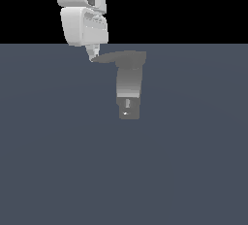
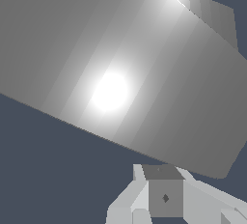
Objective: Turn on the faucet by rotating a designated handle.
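Observation:
In the exterior view the grey faucet (image 1: 130,81) stands on the floor, its narrow square block (image 1: 128,107) at the near end. The handle (image 1: 114,58) is a flat grey lever that runs from the wide far end toward the exterior view's left and tapers to a point. My gripper (image 1: 93,55) hangs from the white arm with its tips right at that point. It looks shut, with nothing held. In the wrist view a broad grey faucet surface (image 2: 111,73) with a bright glint fills most of the picture. The gripper (image 2: 163,175) shows just under its edge, fingers together.
A plain dark blue-grey floor (image 1: 184,161) surrounds the faucet. The white arm (image 1: 83,18) rises above the handle tip at the upper part of the exterior view. No other objects show.

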Controlling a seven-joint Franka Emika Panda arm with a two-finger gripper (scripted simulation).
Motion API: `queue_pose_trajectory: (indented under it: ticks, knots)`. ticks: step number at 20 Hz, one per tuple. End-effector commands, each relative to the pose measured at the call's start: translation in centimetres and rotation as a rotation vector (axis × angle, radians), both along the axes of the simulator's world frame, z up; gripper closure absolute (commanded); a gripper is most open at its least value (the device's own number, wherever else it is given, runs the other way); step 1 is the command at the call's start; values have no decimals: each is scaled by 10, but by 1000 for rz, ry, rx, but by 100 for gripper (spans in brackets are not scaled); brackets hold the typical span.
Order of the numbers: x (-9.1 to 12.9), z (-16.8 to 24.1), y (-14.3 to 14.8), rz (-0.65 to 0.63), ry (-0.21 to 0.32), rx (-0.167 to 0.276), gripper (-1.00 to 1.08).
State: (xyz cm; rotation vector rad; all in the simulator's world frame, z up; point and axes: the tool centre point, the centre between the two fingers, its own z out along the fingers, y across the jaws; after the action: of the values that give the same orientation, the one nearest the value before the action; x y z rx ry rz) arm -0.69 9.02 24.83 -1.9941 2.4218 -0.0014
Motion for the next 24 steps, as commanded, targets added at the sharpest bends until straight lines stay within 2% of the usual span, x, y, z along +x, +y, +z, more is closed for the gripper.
queue_pose_trajectory:
  ticks: [1,16,18,24]
  knots:
    - [-8,0,-9,-7,3,-2,108]
    - [-50,0,-31,-5,4,-2,108]
    - [-46,0,-26,1,2,-1,108]
    - [-54,0,-56,-1,3,-1,108]
